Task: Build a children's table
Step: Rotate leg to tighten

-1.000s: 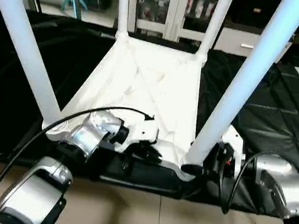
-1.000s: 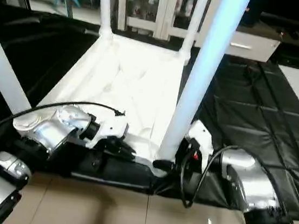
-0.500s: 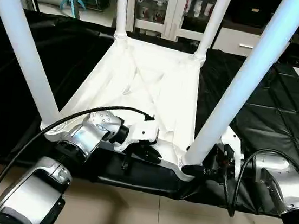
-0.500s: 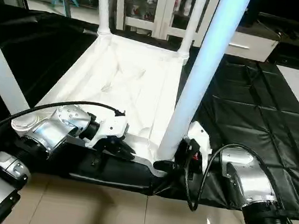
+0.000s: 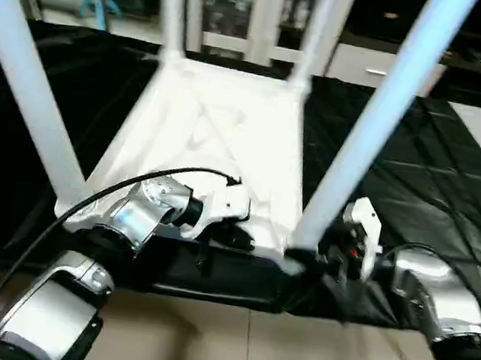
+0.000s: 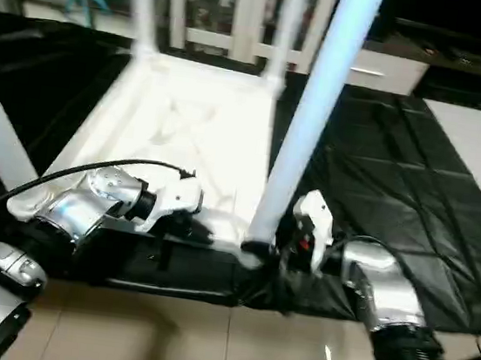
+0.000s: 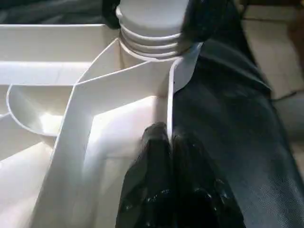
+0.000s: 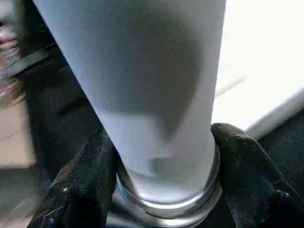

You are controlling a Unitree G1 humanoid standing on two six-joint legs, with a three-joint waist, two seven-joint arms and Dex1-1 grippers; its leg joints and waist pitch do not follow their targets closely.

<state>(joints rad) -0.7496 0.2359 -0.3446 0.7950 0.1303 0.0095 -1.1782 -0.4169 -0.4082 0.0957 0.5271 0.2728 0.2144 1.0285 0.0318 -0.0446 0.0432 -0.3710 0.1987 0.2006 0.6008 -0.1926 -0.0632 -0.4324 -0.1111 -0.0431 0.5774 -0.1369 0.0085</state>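
Note:
The children's table lies upside down on a black mat, its ribbed white underside facing up. Four white legs stand in its corner sockets: near left, near right, far left and far right. My left gripper is shut on the thin rim of the tabletop's near edge, close to the near right socket. My right gripper is at the near right leg's base, with a black finger pressed against each side of it.
The black mat covers the work table around the children's table. Beige tiles run along its near edge. A white cabinet with glass doors stands behind the far legs. A black cable arcs over my left forearm.
My right gripper's fingers have closed in onto the near right leg's base. The left gripper keeps its grip on the rim. The camera has shifted a little.

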